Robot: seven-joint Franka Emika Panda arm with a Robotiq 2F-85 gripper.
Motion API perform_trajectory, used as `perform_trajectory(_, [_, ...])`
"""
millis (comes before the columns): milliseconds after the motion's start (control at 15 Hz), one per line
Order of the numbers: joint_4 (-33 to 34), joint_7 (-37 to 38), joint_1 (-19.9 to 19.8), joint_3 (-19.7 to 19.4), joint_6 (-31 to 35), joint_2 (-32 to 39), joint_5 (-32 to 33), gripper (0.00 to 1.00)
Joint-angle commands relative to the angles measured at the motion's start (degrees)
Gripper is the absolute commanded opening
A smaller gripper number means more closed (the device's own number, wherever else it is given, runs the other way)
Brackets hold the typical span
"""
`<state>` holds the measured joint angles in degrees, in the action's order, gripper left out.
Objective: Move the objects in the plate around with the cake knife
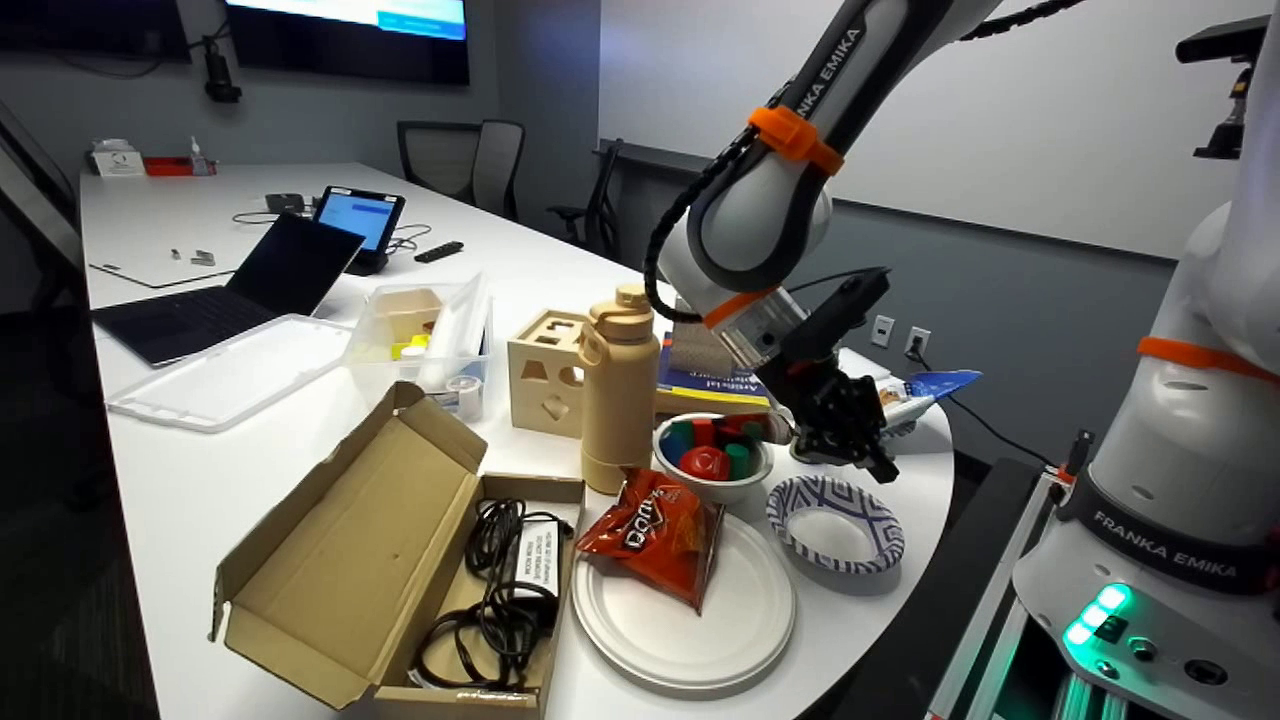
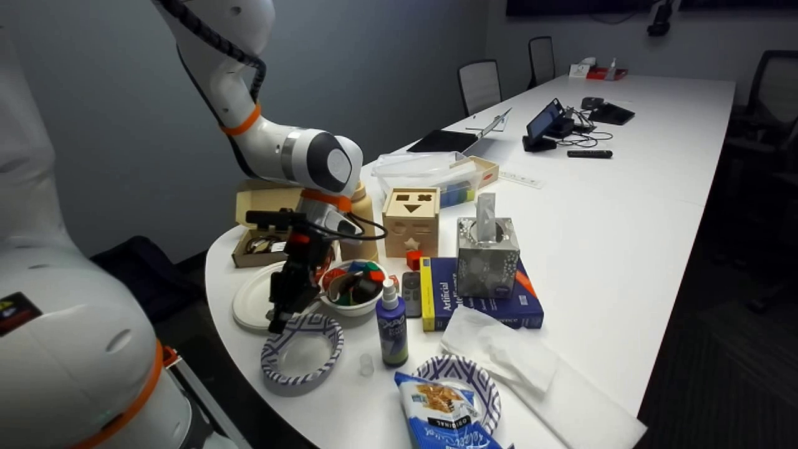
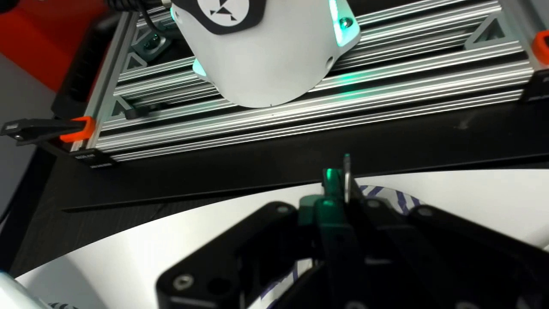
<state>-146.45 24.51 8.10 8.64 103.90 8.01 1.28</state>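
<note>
Your pincer [image 1: 880, 466], pinched nearly closed, seemingly on the cake knife [image 3: 347, 182], hangs above the patterned bowl [image 1: 835, 535]; so slim a tool could twist when you push.

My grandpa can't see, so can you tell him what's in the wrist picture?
A black gripper pinches what is probably the cake knife, seen as a thin pale edge, with a purple-striped plate mostly hidden behind. Past the rounded edge of the white table, the robot's white base glows green beside metal rails.
</note>
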Motion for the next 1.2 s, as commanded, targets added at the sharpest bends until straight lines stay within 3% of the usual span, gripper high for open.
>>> perform_trajectory(0, [2.1, 0.0, 1.1, -0.5, -1.3, 3.1, 1.1, 0.01])
perform_trajectory(667, [3.2, -7.5, 1.3, 0.1, 0.0, 7.1, -2.4, 0.01])
perform_trajectory(1133, [3.6, -15.8, 0.2, 0.6, 1.8, 6.1, -11.4, 0.01])
